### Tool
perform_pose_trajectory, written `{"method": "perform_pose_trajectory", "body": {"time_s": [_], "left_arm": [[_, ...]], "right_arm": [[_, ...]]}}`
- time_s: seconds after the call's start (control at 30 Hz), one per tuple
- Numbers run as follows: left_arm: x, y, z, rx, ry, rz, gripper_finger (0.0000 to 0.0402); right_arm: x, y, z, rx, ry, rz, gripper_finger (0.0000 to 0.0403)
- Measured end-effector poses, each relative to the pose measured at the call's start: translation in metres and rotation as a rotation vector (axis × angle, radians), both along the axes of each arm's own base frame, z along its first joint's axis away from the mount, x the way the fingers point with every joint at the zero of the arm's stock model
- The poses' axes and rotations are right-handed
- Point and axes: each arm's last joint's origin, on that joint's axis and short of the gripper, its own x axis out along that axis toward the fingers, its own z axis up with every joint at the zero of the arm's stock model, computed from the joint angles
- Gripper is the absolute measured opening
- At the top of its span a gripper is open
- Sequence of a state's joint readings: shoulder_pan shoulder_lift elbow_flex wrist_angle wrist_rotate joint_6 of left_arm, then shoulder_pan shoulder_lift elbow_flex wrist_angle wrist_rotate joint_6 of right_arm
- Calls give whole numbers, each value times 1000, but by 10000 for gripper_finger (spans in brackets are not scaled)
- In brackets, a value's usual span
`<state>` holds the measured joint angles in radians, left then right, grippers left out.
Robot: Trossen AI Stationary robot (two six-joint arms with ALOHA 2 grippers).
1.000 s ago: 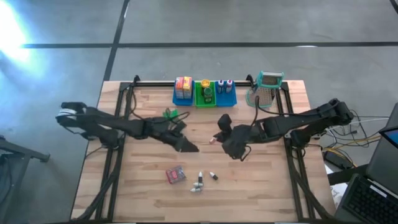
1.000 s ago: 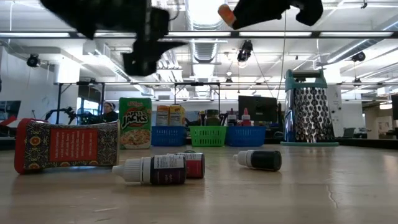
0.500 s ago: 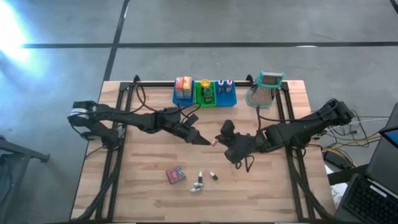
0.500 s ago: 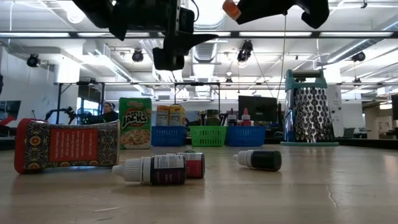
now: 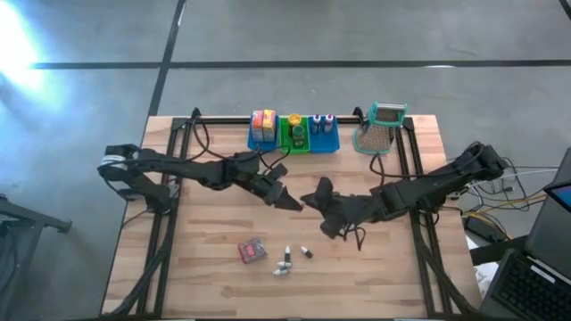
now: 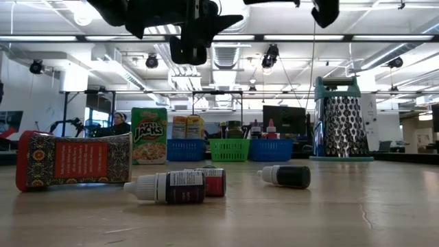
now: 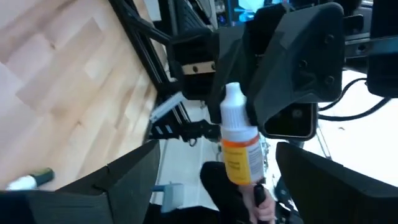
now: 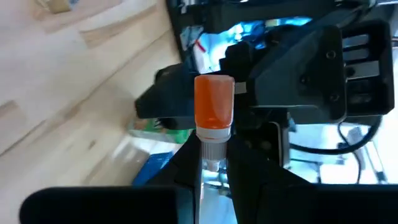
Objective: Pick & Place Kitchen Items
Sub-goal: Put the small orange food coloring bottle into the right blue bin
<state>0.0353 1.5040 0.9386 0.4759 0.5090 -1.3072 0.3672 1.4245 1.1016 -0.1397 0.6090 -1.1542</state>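
On the tabletop (image 5: 205,241) there are three plastic bins (image 5: 293,141) in a row, two blue and one green, and one metal grater (image 5: 381,127). Four small bottles (image 5: 290,259) lie loose beside one red packet (image 5: 252,251); one cereal box (image 6: 149,135) stands farther back. One white-capped bottle (image 8: 213,118) sits between two claws.

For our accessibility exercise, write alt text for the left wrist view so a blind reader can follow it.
A small white bottle with an orange label is held out by the right gripper, facing the camera between the left gripper's open dark fingers. The wooden table lies behind, with another small bottle lying on it.
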Motion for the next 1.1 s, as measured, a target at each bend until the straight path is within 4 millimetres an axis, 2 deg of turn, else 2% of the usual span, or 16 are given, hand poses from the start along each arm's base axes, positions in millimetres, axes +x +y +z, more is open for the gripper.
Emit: {"method": "perform_pose_trajectory", "body": {"time_s": [0.33, 0.7, 1.1], "left_arm": [[0, -2, 12, -80, -81, -40, 320], [-1, -3, 14, -103, -90, -84, 235], [-1, -3, 13, -109, -78, -92, 182]], "right_arm": [[3, 0, 3, -73, -51, 14, 46], [3, 0, 5, -91, -70, -6, 48], [3, 0, 5, -93, -70, -6, 48]]}}
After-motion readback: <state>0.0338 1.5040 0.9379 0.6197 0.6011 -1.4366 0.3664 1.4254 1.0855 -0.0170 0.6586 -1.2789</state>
